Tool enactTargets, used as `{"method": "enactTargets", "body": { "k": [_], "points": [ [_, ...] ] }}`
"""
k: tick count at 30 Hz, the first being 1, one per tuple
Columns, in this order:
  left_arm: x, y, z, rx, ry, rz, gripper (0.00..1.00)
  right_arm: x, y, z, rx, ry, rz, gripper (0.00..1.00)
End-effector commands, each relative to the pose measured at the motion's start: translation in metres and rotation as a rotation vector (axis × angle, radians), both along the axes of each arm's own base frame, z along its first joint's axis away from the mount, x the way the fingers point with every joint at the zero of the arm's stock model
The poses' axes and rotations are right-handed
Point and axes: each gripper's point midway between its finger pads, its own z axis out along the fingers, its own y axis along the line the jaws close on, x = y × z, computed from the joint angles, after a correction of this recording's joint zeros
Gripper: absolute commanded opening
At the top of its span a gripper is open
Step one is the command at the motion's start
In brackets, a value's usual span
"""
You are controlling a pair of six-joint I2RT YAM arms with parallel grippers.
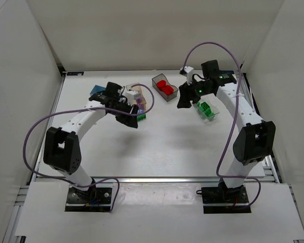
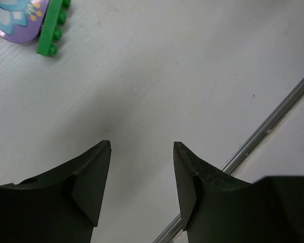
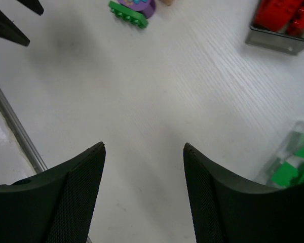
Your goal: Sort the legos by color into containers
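A green brick (image 1: 141, 117) lies joined to a purple piece (image 1: 140, 108) on the white table, just right of my left gripper (image 1: 129, 119). In the left wrist view the green brick (image 2: 53, 28) and purple piece (image 2: 17, 23) are at the top left, and my left gripper (image 2: 142, 147) is open and empty over bare table. My right gripper (image 1: 185, 102) is open and empty (image 3: 144, 147) between the dark grey bin (image 1: 164, 88) holding red bricks and the clear bin (image 1: 206, 110) holding green bricks. The right wrist view shows the green brick (image 3: 127, 14) far ahead.
A tan-orange bin (image 1: 137, 95) and a light blue bin (image 1: 97, 90) stand behind the left gripper. A metal strip (image 2: 263, 131) runs along the table's near edge. White walls enclose the table on three sides.
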Motion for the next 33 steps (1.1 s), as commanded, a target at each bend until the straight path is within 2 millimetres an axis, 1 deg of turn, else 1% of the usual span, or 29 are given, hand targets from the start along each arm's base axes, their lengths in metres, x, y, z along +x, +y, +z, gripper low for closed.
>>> {"method": "enactTargets", "body": {
  "k": [1,2,4,5,6,7,8,9,10,11,12,13,15,17,18,20,21,23,24,25,28,29,31,33],
  "points": [
    [0.021,-0.003,-0.002,0.088,-0.080,0.039,0.63,0.001,-0.023,0.032,0.017,-0.069,-0.068,0.67],
    [0.024,-0.006,-0.011,0.114,-0.070,0.051,0.65,0.002,-0.030,0.031,0.011,-0.063,-0.093,0.67],
    [0.036,-0.008,-0.015,0.146,-0.104,0.073,0.69,0.000,-0.034,0.035,0.016,-0.073,-0.106,0.68],
    [0.040,-0.008,-0.022,0.177,-0.109,0.086,0.74,-0.001,-0.037,0.033,0.009,-0.071,-0.118,0.68],
    [0.047,-0.009,-0.021,0.186,-0.133,0.095,0.76,-0.002,-0.037,0.034,0.011,-0.073,-0.123,0.68],
    [0.050,-0.010,-0.023,0.202,-0.143,0.096,0.78,-0.006,-0.038,0.035,0.012,-0.076,-0.123,0.68],
    [0.056,-0.008,-0.031,0.236,-0.153,0.093,0.81,-0.006,-0.039,0.035,0.011,-0.075,-0.127,0.68],
    [0.061,-0.009,-0.030,0.245,-0.166,0.097,0.82,-0.007,-0.039,0.037,0.011,-0.084,-0.129,0.69],
    [0.063,-0.009,-0.033,0.258,-0.176,0.086,0.86,-0.008,-0.040,0.037,0.009,-0.081,-0.130,0.69],
    [0.067,-0.011,-0.034,0.257,-0.182,0.081,0.88,-0.008,-0.041,0.037,0.006,-0.083,-0.134,0.69],
    [0.069,-0.012,-0.040,0.263,-0.178,0.071,0.89,-0.009,-0.041,0.037,0.003,-0.083,-0.133,0.69],
    [0.073,-0.014,-0.040,0.261,-0.189,0.057,0.90,-0.009,-0.042,0.038,0.002,-0.085,-0.136,0.69],
    [0.077,-0.017,-0.047,0.265,-0.180,0.034,0.90,-0.008,-0.044,0.038,0.001,-0.085,-0.141,0.69],
    [0.080,-0.021,-0.050,0.262,-0.178,0.020,0.90,-0.007,-0.046,0.038,-0.003,-0.088,-0.143,0.69],
    [0.081,-0.021,-0.057,0.267,-0.164,0.016,0.90,-0.007,-0.046,0.037,-0.005,-0.088,-0.144,0.69],
    [0.086,-0.025,-0.056,0.251,-0.169,0.004,0.91,-0.006,-0.047,0.038,-0.004,-0.090,-0.145,0.69],
    [0.087,-0.025,-0.062,0.254,-0.154,0.004,0.91,-0.006,-0.047,0.037,-0.005,-0.087,-0.145,0.69],
    [0.094,-0.027,-0.061,0.250,-0.161,0.003,0.91,-0.006,-0.047,0.036,-0.006,-0.084,-0.144,0.69],
    [0.095,-0.028,-0.067,0.254,-0.154,-0.005,0.91,-0.005,-0.048,0.036,-0.006,-0.085,-0.147,0.69],
    [0.101,-0.030,-0.065,0.251,-0.164,-0.003,0.91,-0.004,-0.049,0.035,-0.007,-0.084,-0.150,0.69],
    [0.106,-0.032,-0.074,0.256,-0.150,-0.009,0.92,-0.004,-0.050,0.035,-0.008,-0.084,-0.151,0.69],
    [0.109,-0.033,-0.071,0.254,-0.160,-0.012,0.92,-0.003,-0.051,0.034,-0.007,-0.080,-0.154,0.69],
    [0.112,-0.034,-0.078,0.263,-0.157,-0.019,0.92,-0.003,-0.052,0.034,-0.006,-0.079,-0.155,0.69],
    [0.116,-0.033,-0.078,0.268,-0.167,-0.023,0.92,-0.004,-0.052,0.033,-0.004,-0.074,-0.154,0.69]
  ]
}}
